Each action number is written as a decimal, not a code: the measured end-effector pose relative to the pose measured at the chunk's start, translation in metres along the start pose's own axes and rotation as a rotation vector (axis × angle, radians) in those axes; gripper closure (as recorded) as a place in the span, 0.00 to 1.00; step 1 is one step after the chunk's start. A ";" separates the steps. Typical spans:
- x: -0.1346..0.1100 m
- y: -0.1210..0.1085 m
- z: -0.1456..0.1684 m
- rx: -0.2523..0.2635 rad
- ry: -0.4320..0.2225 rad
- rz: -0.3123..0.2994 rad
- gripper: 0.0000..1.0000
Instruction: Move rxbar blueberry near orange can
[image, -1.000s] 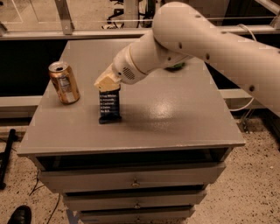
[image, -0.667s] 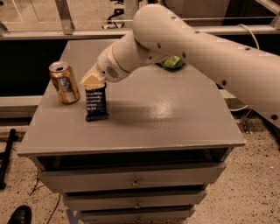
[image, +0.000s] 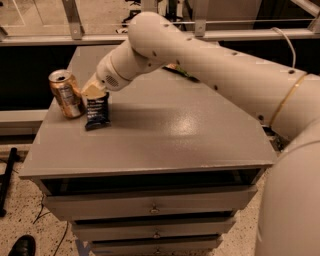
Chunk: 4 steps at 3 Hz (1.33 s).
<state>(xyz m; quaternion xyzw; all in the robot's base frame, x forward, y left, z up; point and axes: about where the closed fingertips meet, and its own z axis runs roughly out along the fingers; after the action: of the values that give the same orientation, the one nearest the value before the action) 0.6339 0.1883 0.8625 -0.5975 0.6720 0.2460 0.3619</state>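
The rxbar blueberry (image: 97, 113), a small dark navy wrapper with white lettering, hangs upright from my gripper (image: 93, 93), its lower edge at the grey table top (image: 165, 135). The gripper is shut on the bar's top edge. The orange can (image: 66, 93), copper-orange with a silver top, stands upright at the table's left edge, just left of the bar and a small gap apart. My white arm (image: 210, 65) reaches in from the right across the table.
The table is a grey cabinet with drawers (image: 150, 205) below its front edge. A green bag (image: 180, 71) lies at the back, mostly hidden behind the arm. A metal rail (image: 75, 37) runs behind the table. A shoe (image: 22, 246) is on the floor at lower left.
The gripper has carried the bar leftward across the table, from near the middle to just beside the can.
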 end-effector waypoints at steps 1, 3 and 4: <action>0.002 -0.023 0.010 0.019 0.029 -0.040 0.82; 0.007 -0.049 0.000 0.044 0.073 -0.058 0.35; 0.012 -0.051 -0.012 0.030 0.073 -0.028 0.12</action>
<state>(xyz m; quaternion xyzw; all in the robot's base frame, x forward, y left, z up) 0.6814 0.1632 0.8662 -0.6101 0.6798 0.2086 0.3494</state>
